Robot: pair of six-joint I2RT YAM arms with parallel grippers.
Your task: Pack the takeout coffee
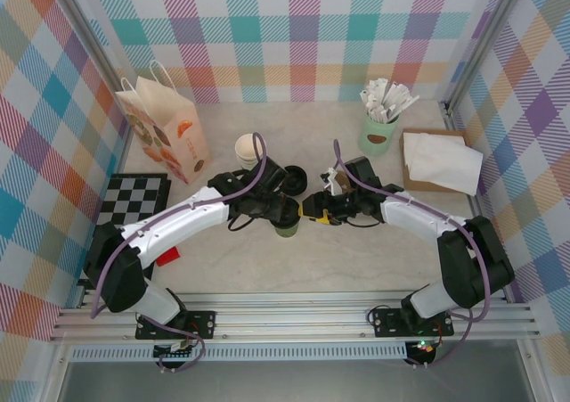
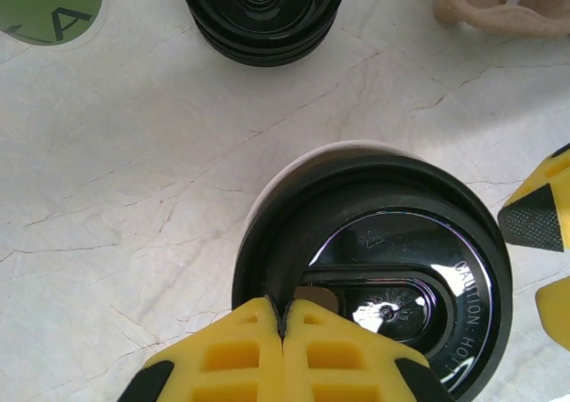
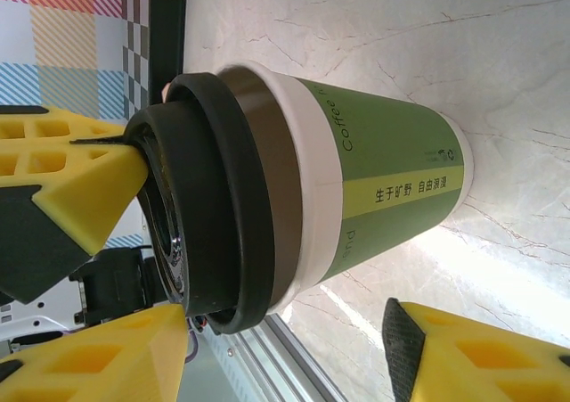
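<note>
The takeout coffee (image 3: 374, 184), an olive-green paper cup with a cream band, stands on the marble table with its black lid (image 2: 392, 268) on top. In the right wrist view the lid's (image 3: 209, 197) lower edge stands slightly off the rim. My left gripper (image 2: 283, 317) is shut, its joined yellow fingertips resting on the lid near the sip hole. My right gripper (image 3: 285, 357) is open beside the cup, its fingers short of the cup wall and not touching it. From above, the cup (image 1: 287, 231) sits between the left gripper (image 1: 281, 215) and the right gripper (image 1: 313, 210).
A printed paper bag (image 1: 165, 126) stands at the back left. A stack of lidless cups (image 1: 248, 151) and spare black lids (image 1: 294, 179) sit just behind the coffee. A mint mug of sachets (image 1: 378, 133) and napkins (image 1: 441, 161) are at the back right. A checkered mat (image 1: 134, 197) lies on the left.
</note>
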